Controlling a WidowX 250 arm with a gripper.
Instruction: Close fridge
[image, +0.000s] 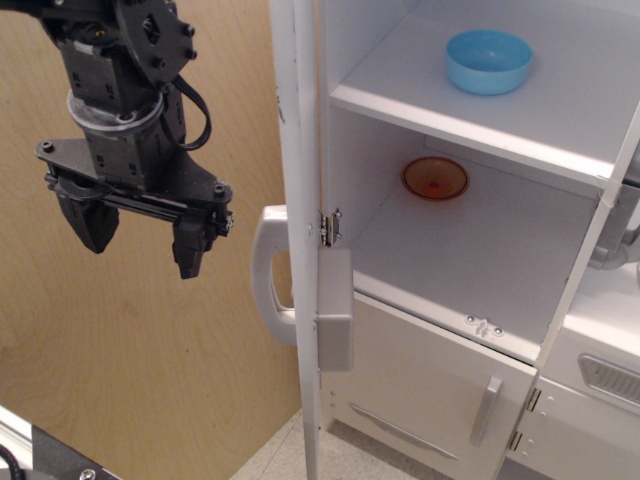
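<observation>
The white toy fridge stands open at the right, its white shelves showing. Its large door is swung out and seen edge-on, with a handle on its outer face and a grey block on its inner side by the hinge. My black gripper hangs open and empty to the left of the door, apart from it, about level with the handle.
A blue bowl sits on the upper shelf and an orange bowl on the lower shelf. A smaller lower white door with a short grey handle is shut. A plywood wall stands behind the gripper.
</observation>
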